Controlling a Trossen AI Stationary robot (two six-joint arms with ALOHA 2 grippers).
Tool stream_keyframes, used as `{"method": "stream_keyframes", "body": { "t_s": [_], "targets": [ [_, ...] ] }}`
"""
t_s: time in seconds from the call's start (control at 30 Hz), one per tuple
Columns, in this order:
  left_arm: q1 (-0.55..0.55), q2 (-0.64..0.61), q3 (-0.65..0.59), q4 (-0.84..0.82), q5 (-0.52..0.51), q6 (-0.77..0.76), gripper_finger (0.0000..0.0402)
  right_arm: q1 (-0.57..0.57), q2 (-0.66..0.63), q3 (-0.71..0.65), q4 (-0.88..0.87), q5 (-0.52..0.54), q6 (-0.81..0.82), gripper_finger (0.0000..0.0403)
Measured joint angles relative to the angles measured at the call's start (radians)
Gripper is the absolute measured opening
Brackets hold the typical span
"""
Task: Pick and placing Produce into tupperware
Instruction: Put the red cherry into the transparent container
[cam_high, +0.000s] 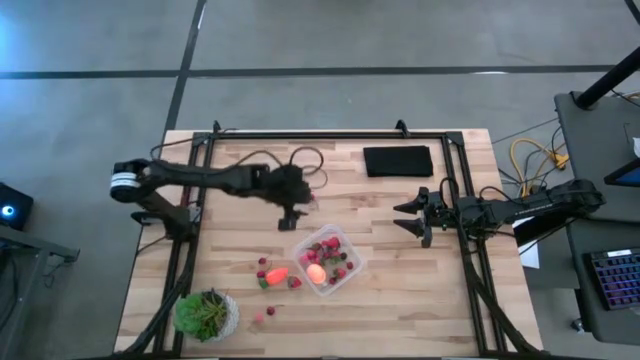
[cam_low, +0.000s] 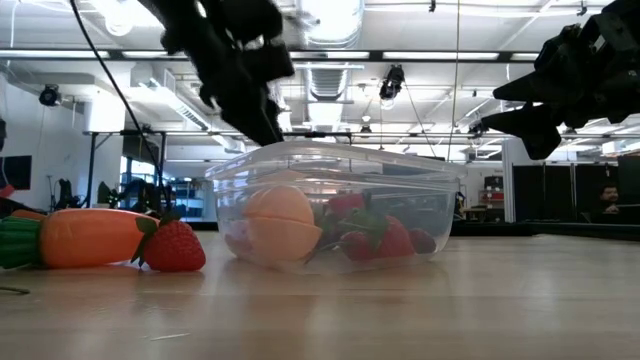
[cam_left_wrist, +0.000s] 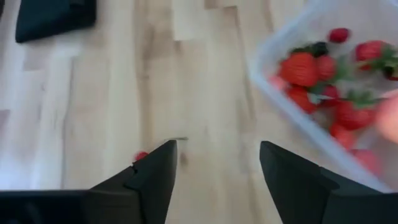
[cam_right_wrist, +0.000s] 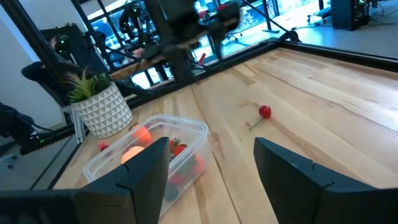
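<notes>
Left pincer (cam_high: 291, 217) hangs released above the table (cam_high: 400, 290), just beside the tupperware (cam_high: 329, 259), which holds strawberries (cam_left_wrist: 300, 68) and a round pink-orange fruit (cam_low: 280, 222). Right pincer (cam_high: 412, 217) waits released, well apart. An orange carrot (cam_low: 92, 236) lies just beside the tupperware.

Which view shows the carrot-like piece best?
The low view: the orange carrot piece lies large, side-on, beside a strawberry and apart from the tupperware. The high view shows it only as a small orange spot by the container. The right wrist view shows it only in part, the left wrist view not at all.
</notes>
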Motion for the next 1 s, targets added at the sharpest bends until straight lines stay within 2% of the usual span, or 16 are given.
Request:
{"method": "stream_keyframes", "body": {
  "t_s": [0.1,0.3,0.73,0.9,1.0],
  "targets": [
    [0.087,0.054,0.0,-0.004,0.063,0.014,0.0206,0.0,0.0,0.0,0.0,0.0,0.0,0.0226],
    [0.173,0.152,0.035,0.007,0.079,0.063,0.0203,0.0,0.0,0.0,0.0,0.0,0.0,0.0226],
    [0.186,0.346,0.163,-0.029,0.075,0.088,0.0202,0.0,0.0,0.0,0.0,0.0,0.0,0.0226],
    [0.186,0.373,0.168,-0.042,0.004,0.123,0.0202,0.0,0.0,0.0,0.0,0.0,0.0,0.0226],
    [0.19,0.373,0.166,-0.041,0.001,0.125,0.0202,0.0,0.0,0.0,0.0,0.0,0.0,0.0226]
  ]
}}
